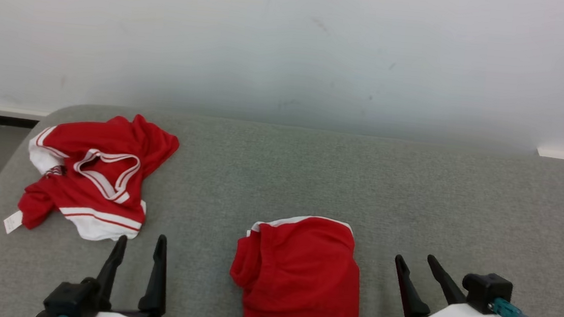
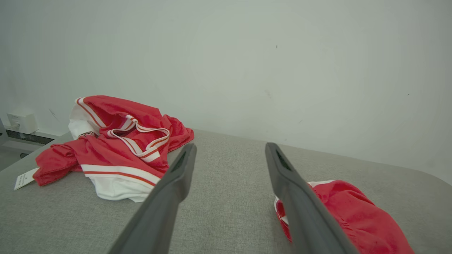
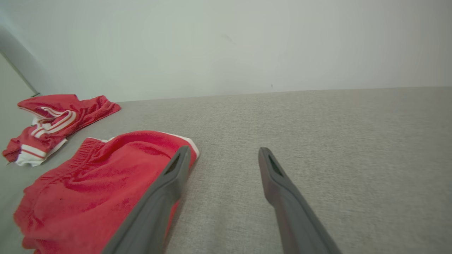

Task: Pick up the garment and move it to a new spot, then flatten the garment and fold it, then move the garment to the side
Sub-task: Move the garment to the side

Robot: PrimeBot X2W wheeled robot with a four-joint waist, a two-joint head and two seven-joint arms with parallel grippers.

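Soft, even light is spread over all three views, and no glare or hard shadow is seen. In the head view the wall (image 1: pixel 292 42) is shaded slightly darker just above the worktop (image 1: pixel 411 200). In the left wrist view the worktop's far edge is bent by the wide lens, and the left claw (image 2: pixel 230 144) is rendered soft and blurred toward the bottom edge. The worktop's weave is shown sharply.

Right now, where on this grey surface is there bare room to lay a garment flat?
Widest bare patch: the grey surface right of the folded red shorts, from the wall to the right gripper. A narrower strip between the shorts and the crumpled jersey. The left end is crowded: jersey, with the left gripper just before it.
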